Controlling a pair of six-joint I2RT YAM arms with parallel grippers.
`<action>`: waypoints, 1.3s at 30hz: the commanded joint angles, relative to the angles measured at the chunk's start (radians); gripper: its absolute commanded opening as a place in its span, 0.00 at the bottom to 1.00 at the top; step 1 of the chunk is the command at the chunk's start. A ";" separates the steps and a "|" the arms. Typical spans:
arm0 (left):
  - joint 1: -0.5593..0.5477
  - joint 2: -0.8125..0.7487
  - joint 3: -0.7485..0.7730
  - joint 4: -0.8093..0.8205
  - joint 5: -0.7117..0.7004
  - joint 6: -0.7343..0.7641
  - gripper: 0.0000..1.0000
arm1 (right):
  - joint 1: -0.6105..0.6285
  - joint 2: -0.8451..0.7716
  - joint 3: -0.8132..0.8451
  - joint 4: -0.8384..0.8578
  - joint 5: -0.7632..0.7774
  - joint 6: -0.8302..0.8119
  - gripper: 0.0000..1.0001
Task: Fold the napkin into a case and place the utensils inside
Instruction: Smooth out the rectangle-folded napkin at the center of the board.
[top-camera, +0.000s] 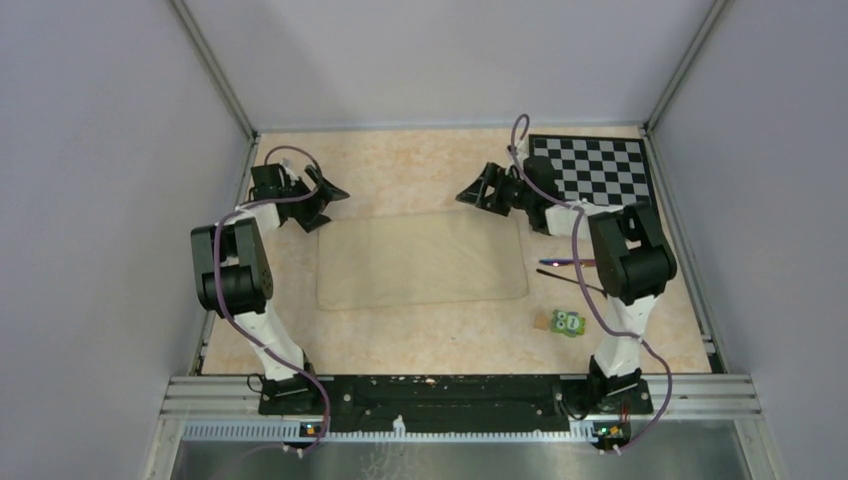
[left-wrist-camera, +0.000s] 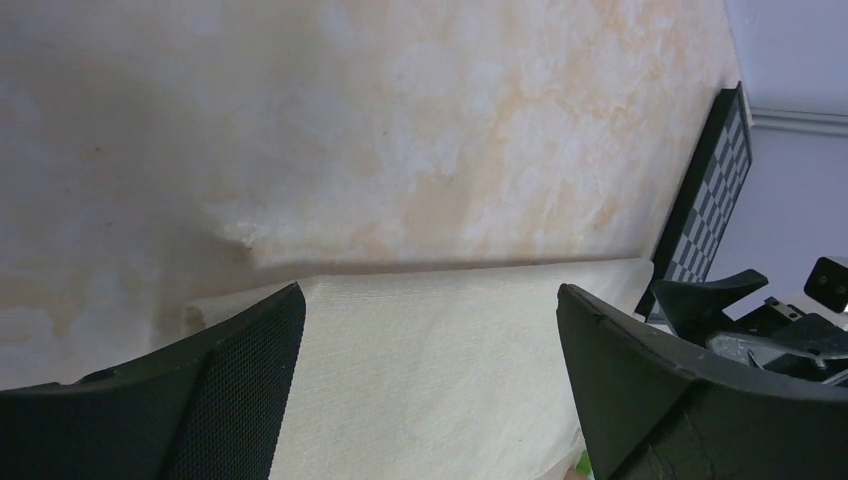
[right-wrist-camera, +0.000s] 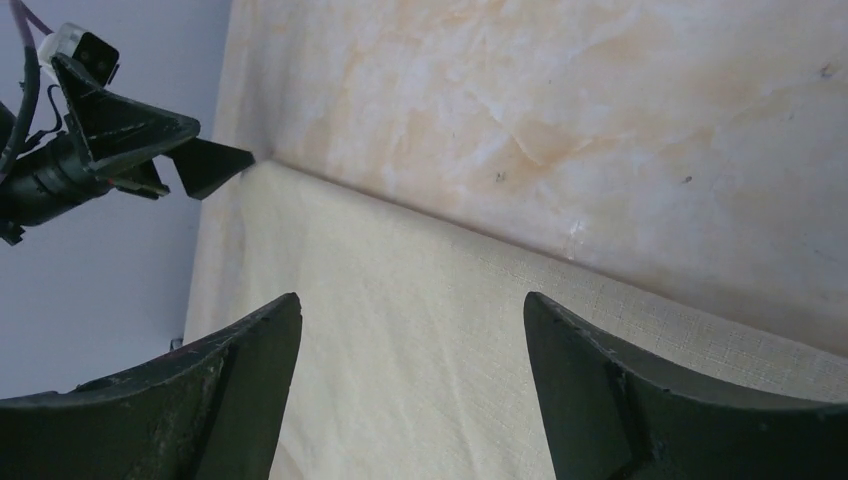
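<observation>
The beige napkin lies flat in the middle of the table as a wide rectangle. My left gripper hovers open over its far left corner, and my right gripper hovers open over its far right corner. In the left wrist view the napkin fills the gap between the spread jaws of the left gripper, untouched. The right wrist view shows the same: cloth beneath the open right gripper. Thin dark utensils, one purple-tinted, lie right of the napkin beside the right arm.
A black-and-white chessboard sits at the far right corner, just behind the right gripper. A small green block rests near the right arm's base. Grey walls enclose the table on the left, the right and the far side.
</observation>
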 joint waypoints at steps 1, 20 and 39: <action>0.037 0.049 -0.011 -0.003 -0.013 0.024 0.99 | -0.024 0.060 0.021 0.028 -0.010 -0.001 0.80; -0.157 -0.136 -0.012 0.005 0.015 0.042 0.99 | 0.039 -0.049 -0.023 0.038 0.019 0.002 0.81; -0.326 0.154 -0.046 0.308 -0.015 -0.141 0.99 | -0.078 0.168 -0.009 0.099 -0.080 0.121 0.81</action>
